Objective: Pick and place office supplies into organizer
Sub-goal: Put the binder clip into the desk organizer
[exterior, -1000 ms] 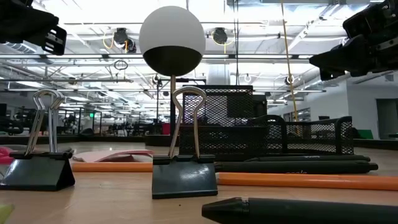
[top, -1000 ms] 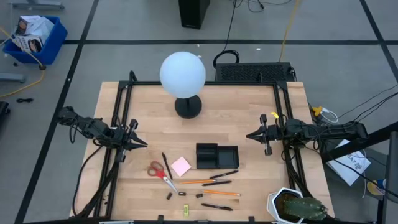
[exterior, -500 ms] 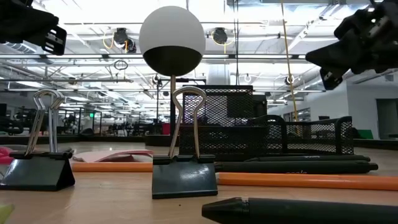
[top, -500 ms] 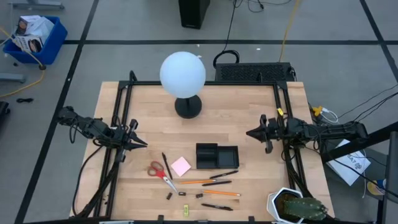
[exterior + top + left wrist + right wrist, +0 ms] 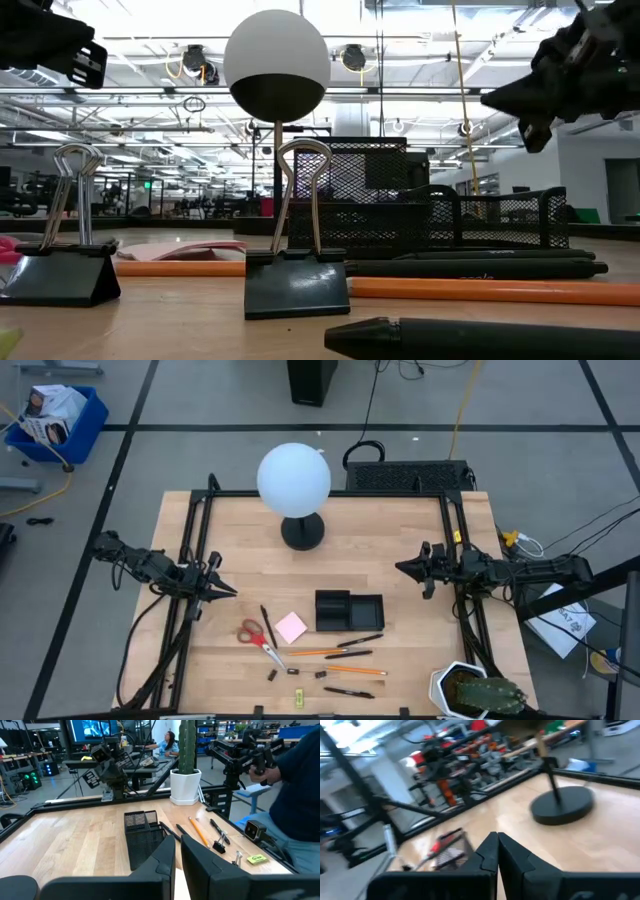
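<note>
No legible brand or lettering on any supply; the small yellow-green piece (image 5: 257, 859) carries dark print too small to read. Right claw (image 5: 403, 571) hangs above the tabletop (image 5: 380, 550) at its right side, tip pointing toward the middle, fingers clenched on nothing. Left claw (image 5: 232, 591) waits over the left edge, tip also pointing inward, fingers nearly together and grasping nothing. The organizer (image 5: 349, 610), a black mesh tray with two compartments, sits between the two claws but nearer the front edge, long axis running left to right, both compartments bare. Beside it on the left claw's side lies the pink sticky-note pad (image 5: 291, 627), turned diamond-wise, with the red-handled scissors (image 5: 257, 635) just beyond, handles toward the left claw, blades angled toward the front edge. A black pen (image 5: 266, 623) lies between pad and scissors, running roughly front to back. Forward of the organizer, two orange pencils (image 5: 355, 670) lie with long axes left to right, almost parallel; further black pens (image 5: 359, 641) lie at shallow slants among them. Small black clips (image 5: 272, 674) are scattered near the front edge, wire handles upright in the low view (image 5: 297, 240). White globe lamp (image 5: 294, 479) stands at the rear, well apart from both claws.
</note>
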`<state>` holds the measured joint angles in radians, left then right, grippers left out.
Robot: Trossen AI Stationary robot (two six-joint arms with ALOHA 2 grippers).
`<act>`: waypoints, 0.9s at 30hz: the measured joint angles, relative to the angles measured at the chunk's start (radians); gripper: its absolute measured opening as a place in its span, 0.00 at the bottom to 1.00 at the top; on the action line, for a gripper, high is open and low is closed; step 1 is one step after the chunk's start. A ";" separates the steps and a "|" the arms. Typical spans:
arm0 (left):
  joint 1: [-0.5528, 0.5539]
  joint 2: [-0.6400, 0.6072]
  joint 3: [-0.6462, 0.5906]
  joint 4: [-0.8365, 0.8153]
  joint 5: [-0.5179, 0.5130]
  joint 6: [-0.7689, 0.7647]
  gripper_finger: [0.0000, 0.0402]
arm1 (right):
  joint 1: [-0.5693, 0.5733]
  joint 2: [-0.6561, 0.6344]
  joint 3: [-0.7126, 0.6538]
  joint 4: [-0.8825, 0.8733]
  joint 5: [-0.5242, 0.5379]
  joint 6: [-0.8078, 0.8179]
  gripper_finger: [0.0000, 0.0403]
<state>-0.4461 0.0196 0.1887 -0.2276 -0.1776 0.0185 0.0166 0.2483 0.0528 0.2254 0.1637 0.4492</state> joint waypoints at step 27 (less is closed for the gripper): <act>0.000 0.000 0.000 -0.001 0.000 0.000 0.09 | 0.204 0.813 0.197 0.559 0.043 -0.086 0.32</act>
<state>-0.4461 0.0196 0.1890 -0.2288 -0.1776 0.0185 0.2204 1.0612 0.2493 0.7847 0.2069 0.3629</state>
